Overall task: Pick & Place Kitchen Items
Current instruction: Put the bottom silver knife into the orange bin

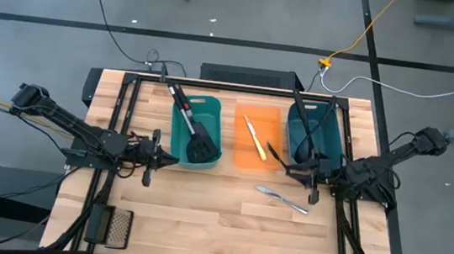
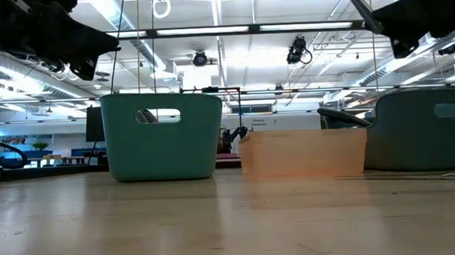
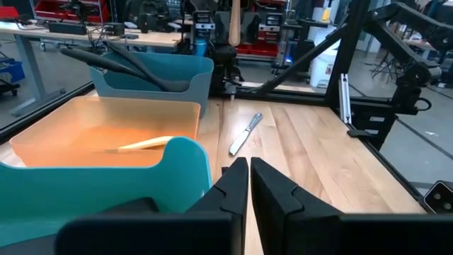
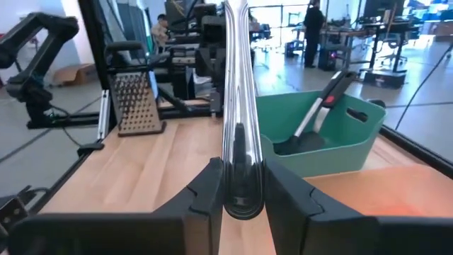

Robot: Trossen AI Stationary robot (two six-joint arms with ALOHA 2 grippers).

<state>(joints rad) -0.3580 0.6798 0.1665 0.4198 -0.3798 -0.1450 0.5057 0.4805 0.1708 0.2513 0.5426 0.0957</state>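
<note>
My right gripper (image 4: 242,202) is shut on a silver table knife (image 4: 239,85) beside the orange bin (image 1: 257,139), between it and the right teal bin (image 1: 315,136). A yellow-handled knife (image 1: 253,136) lies in the orange bin. A black slotted spatula (image 1: 196,136) leans in the left teal bin (image 1: 196,132). Dark utensils (image 1: 305,127) stand in the right teal bin. Another silver knife (image 1: 283,200) lies flat on the table. My left gripper (image 3: 249,185) is shut and empty, just left of the left teal bin. My right gripper pinches the silver knife's near end (image 4: 242,177) between its two fingers. The fingers come level from the table's right side and lie across the knife, which rises up from their tips. The knife is lifted clear of the table.
A black-framed mesh grater (image 1: 117,227) lies at the table's near left corner and also shows in the right wrist view (image 4: 134,103). A black frame (image 1: 239,88) runs around the work area. There is bare wood in front of the bins.
</note>
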